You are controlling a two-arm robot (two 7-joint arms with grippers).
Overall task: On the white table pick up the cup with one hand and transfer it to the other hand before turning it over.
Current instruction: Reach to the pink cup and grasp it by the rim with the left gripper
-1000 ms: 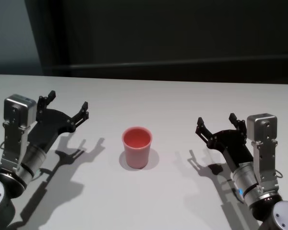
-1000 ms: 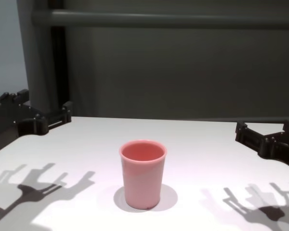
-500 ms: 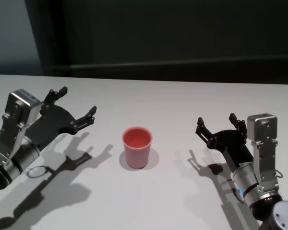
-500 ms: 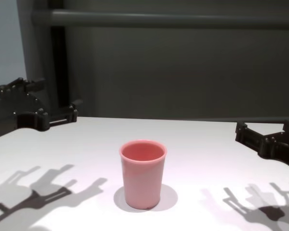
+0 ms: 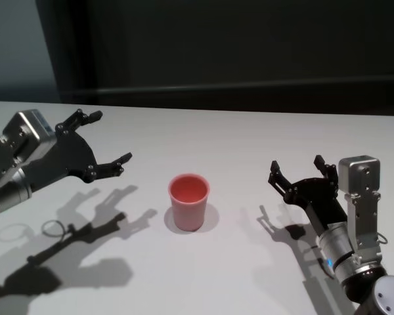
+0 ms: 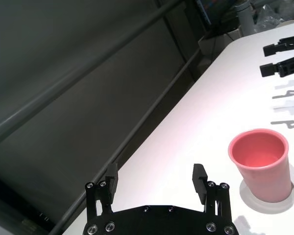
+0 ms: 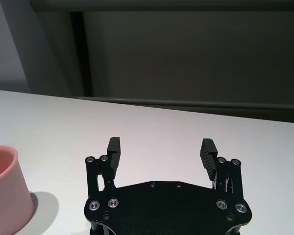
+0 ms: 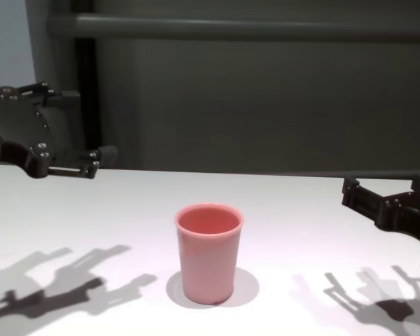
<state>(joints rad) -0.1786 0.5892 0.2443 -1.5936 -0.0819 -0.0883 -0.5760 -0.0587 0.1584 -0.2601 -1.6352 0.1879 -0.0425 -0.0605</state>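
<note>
The salmon-pink cup (image 5: 189, 200) stands upright, mouth up, in the middle of the white table (image 5: 217, 138). My left gripper (image 5: 110, 136) hovers above the table to the cup's left. It is open, rolled so one finger is above the other, and points toward the cup with a clear gap between them. The left wrist view shows its empty fingers (image 6: 156, 172) with the cup (image 6: 261, 164) ahead and off to one side. My right gripper (image 5: 296, 163) rests open and empty to the cup's right, well apart from it. The chest view shows the cup (image 8: 208, 252) between both grippers.
A dark wall with a horizontal rail (image 8: 231, 28) runs behind the table's far edge. The arms cast shadows (image 5: 72, 230) on the tabletop. In the right wrist view the cup's side (image 7: 2, 191) shows beside the open fingers (image 7: 161, 143).
My left gripper has risen a little higher, rolled onto its side and swung its fingers toward the cup. The cup and the right arm have not moved.
</note>
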